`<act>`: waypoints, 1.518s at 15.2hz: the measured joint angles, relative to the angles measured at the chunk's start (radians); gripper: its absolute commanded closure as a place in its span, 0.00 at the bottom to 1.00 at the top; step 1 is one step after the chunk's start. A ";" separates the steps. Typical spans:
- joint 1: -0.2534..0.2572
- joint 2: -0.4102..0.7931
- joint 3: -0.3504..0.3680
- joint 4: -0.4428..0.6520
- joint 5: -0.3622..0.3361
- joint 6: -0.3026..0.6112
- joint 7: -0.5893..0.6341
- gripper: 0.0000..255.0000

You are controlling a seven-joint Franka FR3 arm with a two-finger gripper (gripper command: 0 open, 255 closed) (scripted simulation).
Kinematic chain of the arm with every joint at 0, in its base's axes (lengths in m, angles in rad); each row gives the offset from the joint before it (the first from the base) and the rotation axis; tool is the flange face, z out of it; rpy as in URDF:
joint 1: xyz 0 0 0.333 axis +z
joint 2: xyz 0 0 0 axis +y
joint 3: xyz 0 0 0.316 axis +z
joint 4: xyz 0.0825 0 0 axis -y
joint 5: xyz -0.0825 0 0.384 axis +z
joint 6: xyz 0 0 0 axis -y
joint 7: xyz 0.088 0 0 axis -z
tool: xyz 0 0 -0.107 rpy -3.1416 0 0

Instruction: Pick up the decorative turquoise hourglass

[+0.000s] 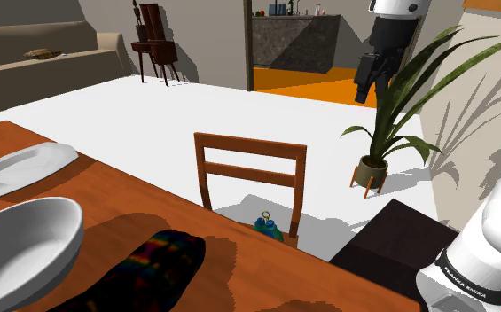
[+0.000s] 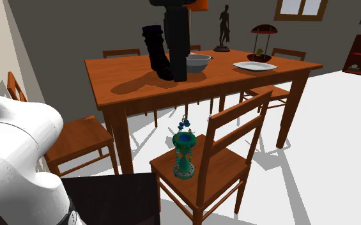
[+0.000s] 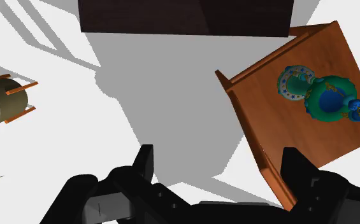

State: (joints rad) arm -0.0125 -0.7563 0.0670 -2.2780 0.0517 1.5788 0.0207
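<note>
Raised high and aimed straight down at the floor, the gripper [image 3: 220, 156] hangs with its fingers spread and empty. Well below it, beyond one finger, the hourglass [image 3: 322, 95] stands upright on a wooden chair seat [image 3: 267, 114], with a turquoise frame, blue glass and gold trim. The arm [image 1: 492, 235] reads "FRANKA EMIKA".

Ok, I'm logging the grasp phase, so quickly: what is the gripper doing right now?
Gripper: open, fingers apart, holding nothing. The turquoise hourglass stands untouched on the chair seat.
</note>
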 measured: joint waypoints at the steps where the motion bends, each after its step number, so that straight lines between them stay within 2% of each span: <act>1: 0.000 0.000 0.000 0.000 0.000 0.000 0.000 0.00; 10: 0.040 0.067 0.139 -0.116 0.097 0.169 0.156 0.00; 17: 0.070 0.198 0.268 -0.154 0.165 0.336 0.291 0.00; 23: 0.080 0.377 0.387 -0.120 0.184 0.480 0.424 0.00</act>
State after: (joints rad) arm 0.0677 -0.3792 0.4536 -2.3980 0.2355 2.0588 0.4444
